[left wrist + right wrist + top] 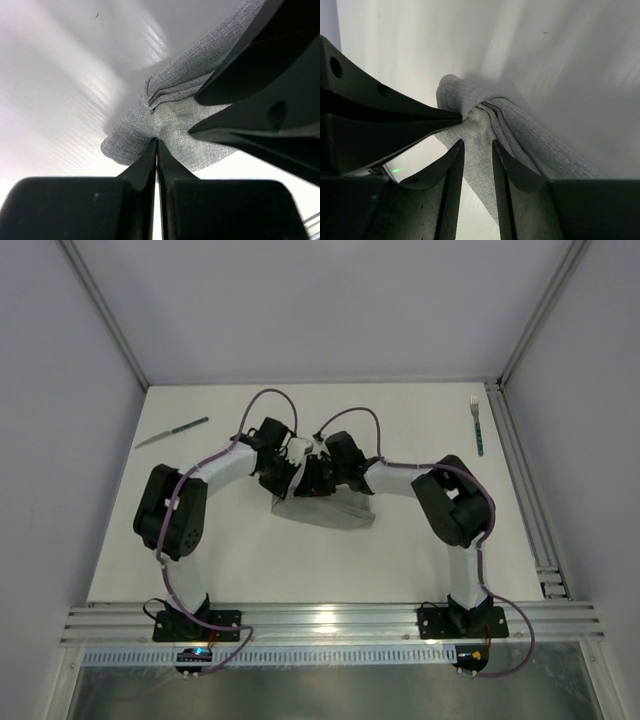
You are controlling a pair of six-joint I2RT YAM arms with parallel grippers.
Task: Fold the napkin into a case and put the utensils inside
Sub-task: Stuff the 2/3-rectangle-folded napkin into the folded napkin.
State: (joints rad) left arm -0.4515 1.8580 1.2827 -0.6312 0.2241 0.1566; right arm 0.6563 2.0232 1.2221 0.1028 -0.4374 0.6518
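The grey napkin [325,508] lies bunched and partly folded at the table's middle, with a raised, creased fold between both grippers. My left gripper [296,466] is shut on an edge of the napkin [170,120]; its tips [157,142] pinch the cloth. My right gripper [318,476] is open, its two fingers a little apart just over the napkin's left part. The knife [172,432] lies at the far left. The fork [477,425] lies at the far right, beside the rail.
An aluminium rail [525,480] runs along the table's right edge and another [330,620] along the near edge. White walls enclose the table on three sides. The two arms' wrists crowd close together over the napkin.
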